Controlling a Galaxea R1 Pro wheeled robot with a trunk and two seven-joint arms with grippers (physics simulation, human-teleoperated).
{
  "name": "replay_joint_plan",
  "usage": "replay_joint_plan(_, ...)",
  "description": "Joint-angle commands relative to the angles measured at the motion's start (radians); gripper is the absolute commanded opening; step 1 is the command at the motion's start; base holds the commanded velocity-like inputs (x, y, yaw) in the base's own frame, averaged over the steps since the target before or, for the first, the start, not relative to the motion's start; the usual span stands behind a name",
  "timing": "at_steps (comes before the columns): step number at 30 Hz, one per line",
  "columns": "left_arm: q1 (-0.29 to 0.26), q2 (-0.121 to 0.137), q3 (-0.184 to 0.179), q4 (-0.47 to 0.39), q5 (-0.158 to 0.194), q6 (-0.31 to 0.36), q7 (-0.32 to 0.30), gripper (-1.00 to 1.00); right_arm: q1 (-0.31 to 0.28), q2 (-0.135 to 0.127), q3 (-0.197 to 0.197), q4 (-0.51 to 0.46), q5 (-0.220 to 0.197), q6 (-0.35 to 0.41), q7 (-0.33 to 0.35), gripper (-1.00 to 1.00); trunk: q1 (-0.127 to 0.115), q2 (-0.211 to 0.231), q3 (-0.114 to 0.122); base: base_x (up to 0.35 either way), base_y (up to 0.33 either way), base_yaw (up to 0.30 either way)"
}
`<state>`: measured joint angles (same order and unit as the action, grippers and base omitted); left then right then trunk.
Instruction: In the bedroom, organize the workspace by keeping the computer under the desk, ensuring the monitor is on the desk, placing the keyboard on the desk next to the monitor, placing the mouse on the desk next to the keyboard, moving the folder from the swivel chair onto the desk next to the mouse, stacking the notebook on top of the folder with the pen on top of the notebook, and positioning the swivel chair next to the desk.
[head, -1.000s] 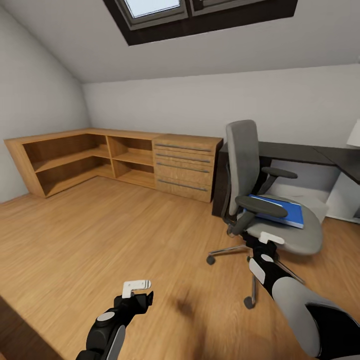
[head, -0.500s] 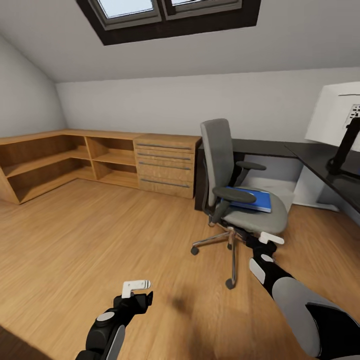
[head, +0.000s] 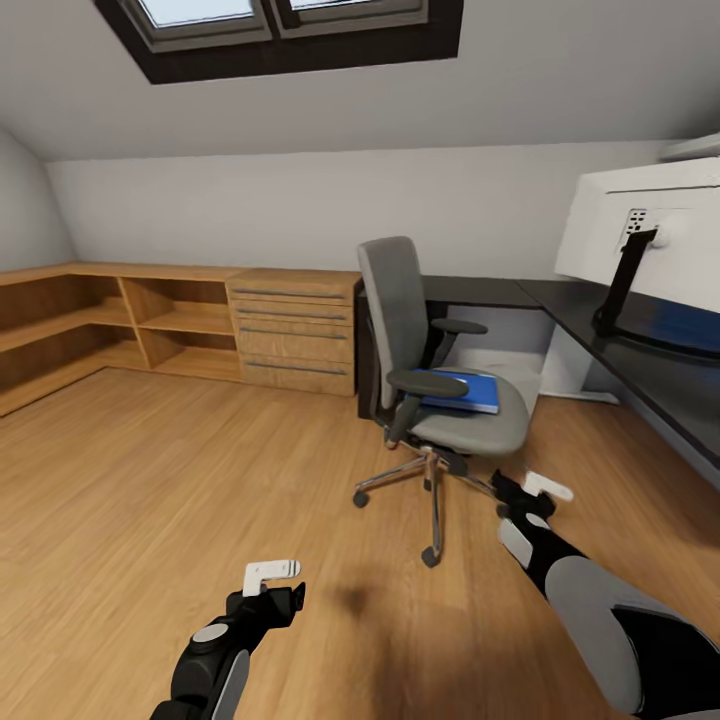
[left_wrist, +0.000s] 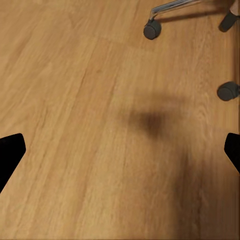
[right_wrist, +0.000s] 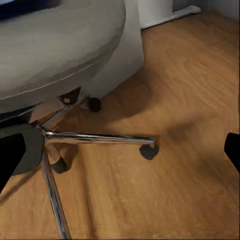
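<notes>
Both tools spread, left tool over wood floor, sloped ceiling, skylight overhead

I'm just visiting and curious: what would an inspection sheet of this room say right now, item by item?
Surface: black desk along the right wall; wooden floor.
Job's things: blue folder lies on the swivel chair seat; monitor stands on the desk, its white back showing.
Clutter: nothing seen.
Grippers: left gripper and right gripper both open, empty, hanging over the floor.
Cables: nothing seen.
Surroundings: wooden shelving and a dresser along the far wall, skylight above.
</notes>
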<state>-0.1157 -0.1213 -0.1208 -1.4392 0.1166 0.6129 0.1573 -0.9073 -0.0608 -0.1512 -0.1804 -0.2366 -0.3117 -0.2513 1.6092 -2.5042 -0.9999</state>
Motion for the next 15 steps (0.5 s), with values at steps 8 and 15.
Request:
replay_joint_plan(8,0.0,0.001,0.0,-0.001,0.011,0.004,0.009,1.0,-0.001,-0.002,-0.001,0.007,-0.256,-0.006,0.06,1.0,0.0,0.0,-0.001,0.0,0.0,-0.05)
replay_joint_plan(15,0.0,0.002,0.002,-0.003,0.011,0.004,0.01,1.0,-0.001,-0.031,-0.004,0.004,-0.43,0.0,0.072,1.0,0.0,0.0,-0.001,0.0,0.0,-0.006)
